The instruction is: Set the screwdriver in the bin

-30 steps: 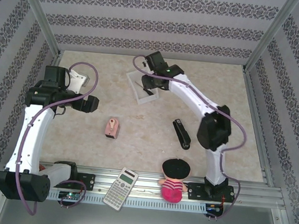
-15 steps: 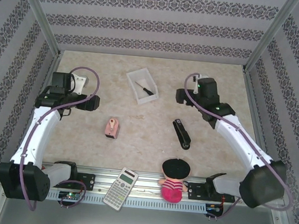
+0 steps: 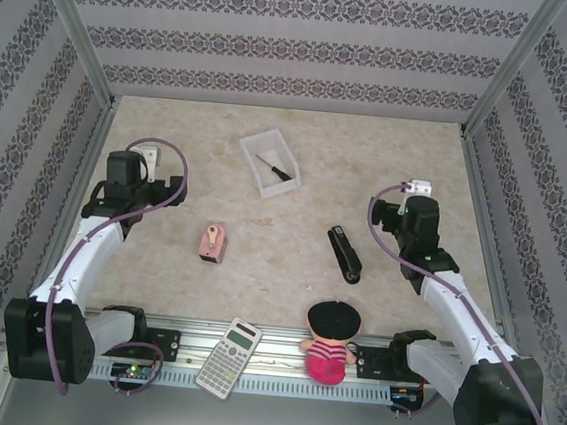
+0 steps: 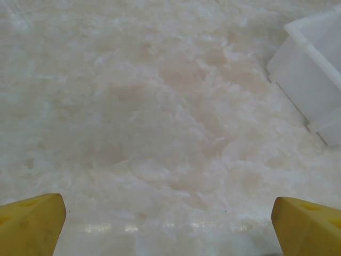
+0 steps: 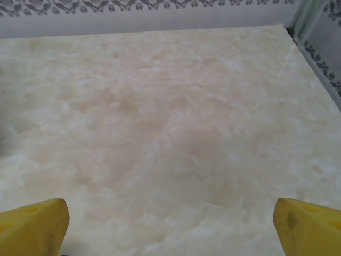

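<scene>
- The screwdriver (image 3: pixel 276 169) is seen lying flat inside the bin (image 3: pixel 266 185), with its long axis set diagonally across the bin floor.
- Its black handle is at the near-right end, and the slim shaft is pointed toward the far left.
- The bin is placed on the far middle part of the table (image 3: pixel 419 165), with its longer sides run roughly near to far. In the left wrist view a corner of it (image 4: pixel 314 80) is seen at the right edge.
- The left gripper (image 4: pixel 170 224) is held over bare table to the left of the bin, with its yellow fingers (image 4: pixel 32 224) spread wide and nothing between them.
- The right gripper (image 5: pixel 170 226) is likewise spread wide and empty, over bare table at the right side, well apart from the bin.
- A black stapler (image 3: pixel 344 254) and a pink object (image 3: pixel 212 242) are found nearer on the table.
- A calculator (image 3: pixel 231 344) and a plush doll (image 3: pixel 331 340) are set at the near edge.
</scene>
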{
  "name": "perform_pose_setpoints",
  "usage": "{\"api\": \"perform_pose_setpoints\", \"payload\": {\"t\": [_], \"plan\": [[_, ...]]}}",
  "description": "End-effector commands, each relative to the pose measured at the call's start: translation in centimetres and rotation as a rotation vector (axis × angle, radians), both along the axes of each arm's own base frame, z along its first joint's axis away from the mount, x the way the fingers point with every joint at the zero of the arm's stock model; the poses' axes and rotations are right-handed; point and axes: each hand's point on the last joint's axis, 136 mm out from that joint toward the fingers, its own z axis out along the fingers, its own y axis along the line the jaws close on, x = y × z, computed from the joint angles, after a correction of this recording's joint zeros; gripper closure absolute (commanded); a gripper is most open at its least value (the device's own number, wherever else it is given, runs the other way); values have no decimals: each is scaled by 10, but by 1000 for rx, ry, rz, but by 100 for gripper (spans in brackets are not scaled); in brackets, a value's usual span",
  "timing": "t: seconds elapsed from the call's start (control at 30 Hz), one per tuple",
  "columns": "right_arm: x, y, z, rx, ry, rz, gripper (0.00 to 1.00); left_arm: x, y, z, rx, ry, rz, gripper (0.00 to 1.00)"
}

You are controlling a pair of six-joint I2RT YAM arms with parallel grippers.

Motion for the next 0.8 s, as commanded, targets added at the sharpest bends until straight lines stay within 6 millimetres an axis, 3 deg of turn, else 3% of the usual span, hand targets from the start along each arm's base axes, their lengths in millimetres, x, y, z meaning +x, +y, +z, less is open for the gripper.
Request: {"api": "perform_pose_setpoints", "payload": {"t": [0.0,0.2,0.4,0.57,0.77], "plan": [[6,-17,19,-9,-144,-50,2,20,1,17,-30,-150,35,1],[5,-24,15,9,-258,-85,2,25,4,-8,9,-224,26,1],[7,-27,-6,-47,-244,-86,2,26,8,-32,33,-344,46,1],[9,-31,-16,-44,-273,-101,2,33,-2,-50,53,-406,-33,1],[16,-29,-31,-51,-255,-84,2,36,12,-66,74,-436,49,1]]}}
